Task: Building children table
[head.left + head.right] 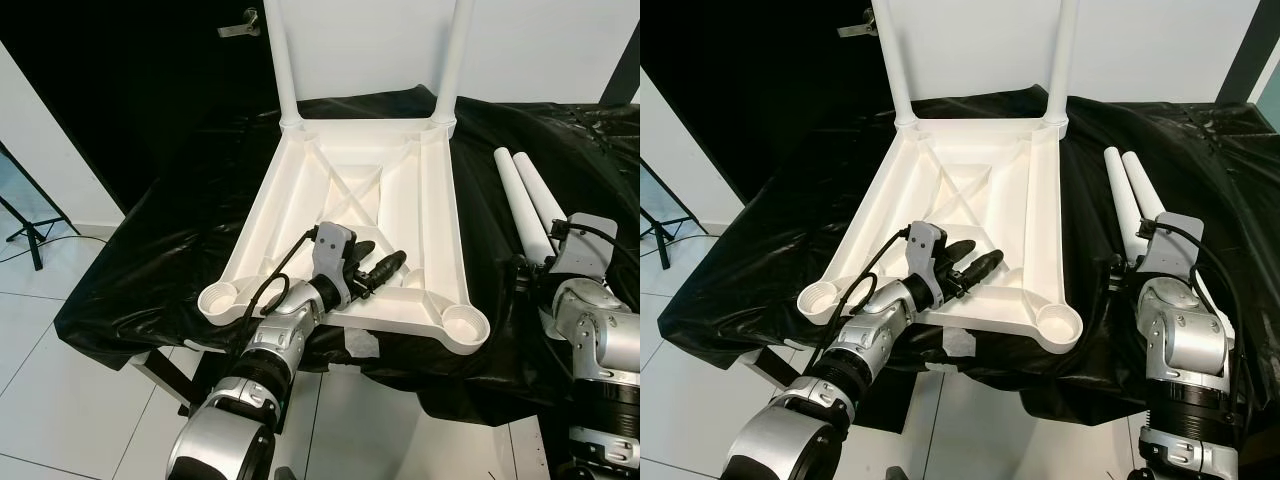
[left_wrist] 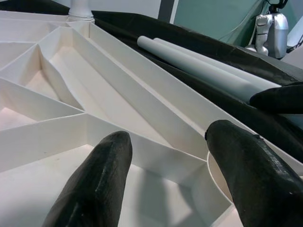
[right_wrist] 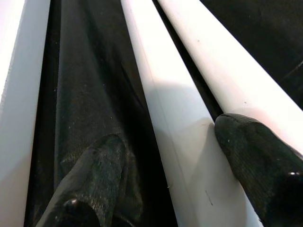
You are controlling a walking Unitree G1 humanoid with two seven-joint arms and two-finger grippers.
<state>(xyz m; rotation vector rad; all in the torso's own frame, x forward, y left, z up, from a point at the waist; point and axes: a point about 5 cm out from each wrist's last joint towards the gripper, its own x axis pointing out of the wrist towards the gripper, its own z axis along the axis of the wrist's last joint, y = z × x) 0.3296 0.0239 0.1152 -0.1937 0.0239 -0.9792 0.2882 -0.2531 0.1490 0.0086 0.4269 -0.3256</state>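
White plastic tabletop (image 1: 385, 215), inverted on a black-draped desk (image 1: 150, 260), two legs (image 1: 283, 60) already upright in its far corner sockets; both near sockets (image 1: 464, 325) empty. Two loose legs (image 1: 528, 200) lie side by side on the cloth to its right, long axes running from the robot toward the far edge. Right gripper (image 3: 165, 175), jaws spread, straddles the nearer leg without closing. Left gripper (image 2: 165, 156), open and empty, hovers above the ribbed underside. Risk: the round leg may roll or pivot if pinched off-centre; the near corners rest close to the desk's near edge, so pulling there could tip the top
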